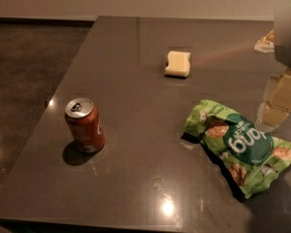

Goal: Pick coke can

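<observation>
Coke can: the coke can [85, 125] stands upright on the left part of the tabletop [136, 178], near its left edge, with the silver top and pull tab facing up and nothing touching it.
Pincer: the pincer [274, 111] hangs at the right edge of the view as a pale yellowish, blurred shape just beyond the far right end of the green snack bag; I cannot tell whether it is apart or together. It holds nothing and is well apart from the can.
Green snack bag: the green snack bag [240, 147] lies flat and crumpled on the right side, between can and pincer.
Yellow sponge: the yellow sponge [178, 63] rests farther back, near the middle.
Packet: an orange-and-white packet [265, 41] lies at the far right, partly hidden by the arm.
Floor: a dark floor [24, 72] lies to the left.
</observation>
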